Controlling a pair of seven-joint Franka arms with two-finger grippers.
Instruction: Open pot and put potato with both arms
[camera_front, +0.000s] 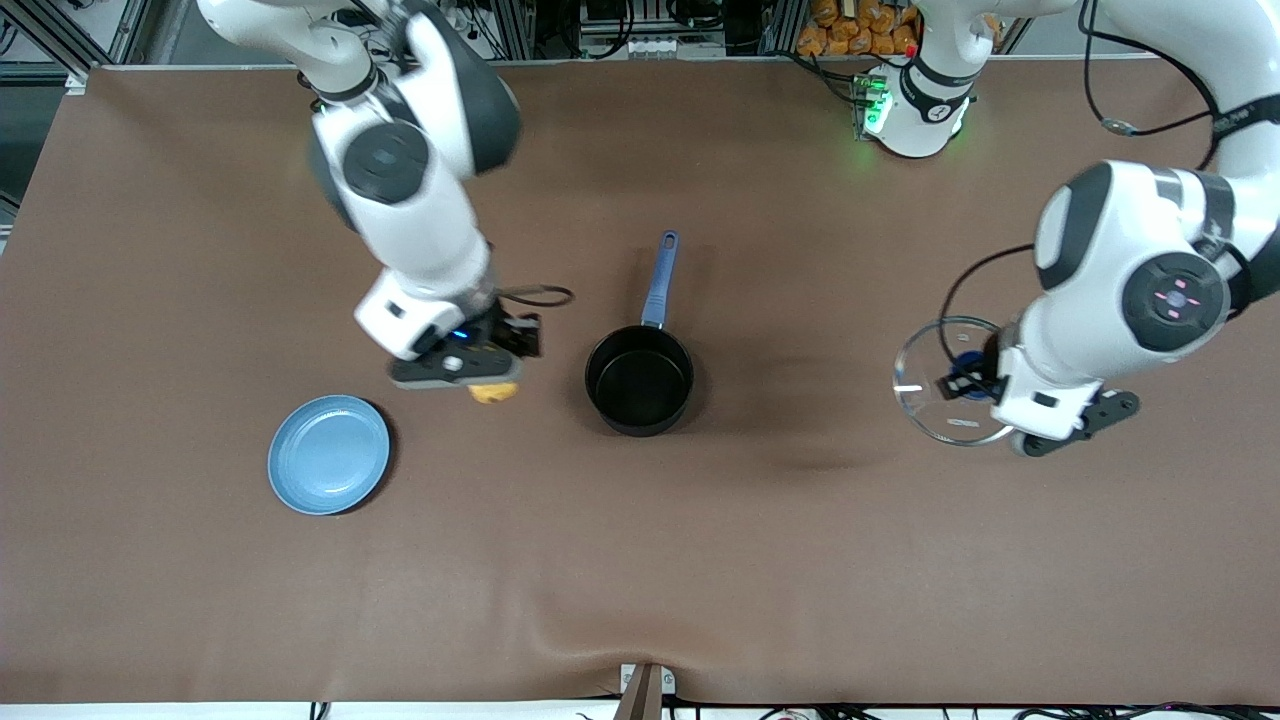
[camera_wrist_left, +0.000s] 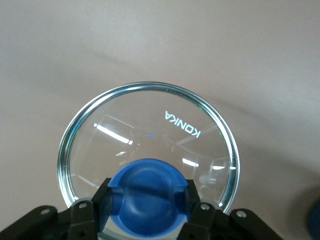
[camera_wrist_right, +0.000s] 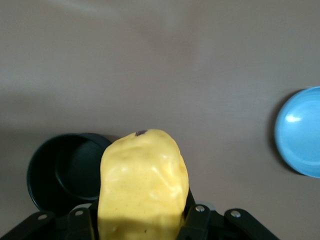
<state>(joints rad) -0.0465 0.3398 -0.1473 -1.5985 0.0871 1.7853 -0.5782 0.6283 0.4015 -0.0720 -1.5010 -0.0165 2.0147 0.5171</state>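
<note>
**A:** Front view, running across from the right arm's end: the light-blue plate (camera_front: 329, 454) lies bare on the surface (camera_front: 640, 560). Just beside it, my right hand (camera_front: 490, 385) is up in the air, clamped on the potato (camera_front: 493, 392).

**B:** And the pot (camera_front: 639, 380)?

**A:** Mid-surface, uncovered, nothing in it, blue handle pointing toward the bases. My left hand (camera_front: 965, 385) hangs over the left arm's end, pinching the blue knob (camera_wrist_left: 148, 196) of the glass lid (camera_wrist_left: 148, 150).

**B:** So how do I finish?

**A:** I'd carry the potato sideways until it sits over the pot's middle, lower it inside the rim, then release, so it won't bounce out.
</note>
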